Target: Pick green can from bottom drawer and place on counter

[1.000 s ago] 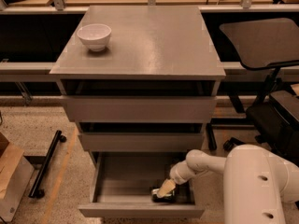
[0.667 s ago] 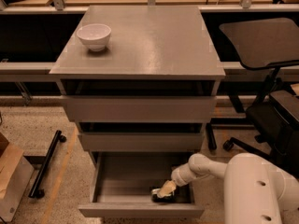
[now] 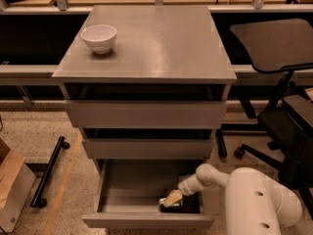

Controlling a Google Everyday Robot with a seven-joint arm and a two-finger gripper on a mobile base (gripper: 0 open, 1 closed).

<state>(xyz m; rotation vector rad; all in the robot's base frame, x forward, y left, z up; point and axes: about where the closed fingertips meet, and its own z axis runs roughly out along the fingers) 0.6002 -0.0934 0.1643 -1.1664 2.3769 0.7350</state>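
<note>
The bottom drawer (image 3: 127, 192) is pulled out and open under the two upper drawers. My gripper (image 3: 172, 198) reaches down into its front right corner on the white arm (image 3: 210, 175). A small dark shape (image 3: 169, 207) lies right under the gripper against the drawer front. It is the green can, mostly hidden, and its colour hardly shows. I cannot tell whether the gripper holds it. The grey counter (image 3: 156, 43) on top of the cabinet is flat and glossy.
A white bowl (image 3: 99, 37) stands at the counter's far left. The two upper drawers (image 3: 142, 114) stick out slightly. A black office chair (image 3: 283, 111) is to the right. A cardboard box (image 3: 12, 180) and a black wheeled bar (image 3: 46, 173) are on the floor at left.
The arm's wrist has moved down. The gripper is now lower in the drawer's front right corner.
</note>
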